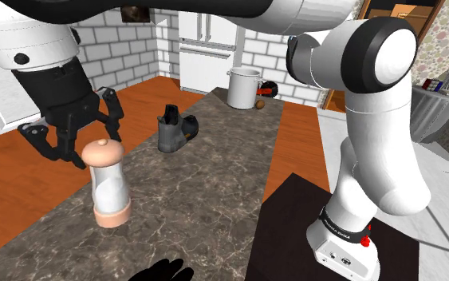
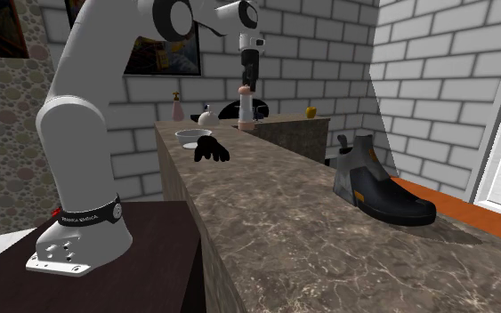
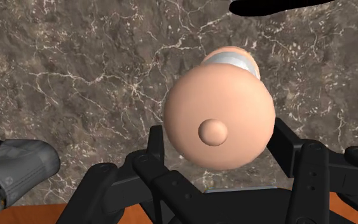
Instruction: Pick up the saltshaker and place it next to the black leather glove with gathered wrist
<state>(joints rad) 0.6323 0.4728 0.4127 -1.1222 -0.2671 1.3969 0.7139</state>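
Note:
The saltshaker (image 1: pixel 108 185) stands upright on the dark marble counter (image 1: pixel 206 191). It has a peach cap, a pale body and a peach base. My gripper (image 1: pixel 95 148) hangs at the level of its cap, open, one finger on each side. In the wrist view the round cap (image 3: pixel 219 114) sits between the spread fingers (image 3: pixel 156 147) of the gripper (image 3: pixel 219 145), and I cannot tell whether they touch it. The black glove (image 1: pixel 161 271) lies at the shoulder view's bottom edge. In the second exterior view the glove (image 2: pixel 211 149) lies nearer the camera than the shaker (image 2: pixel 246 111) and the gripper (image 2: pixel 247 86).
A grey and black boot (image 1: pixel 175 132) stands farther along the counter, also seen as a boot (image 2: pixel 377 182) and a boot (image 3: pixel 12 168). A white pot (image 1: pixel 244 86) stands at the far end. A small bowl (image 2: pixel 190 136) sits by the glove. Orange floor borders the counter.

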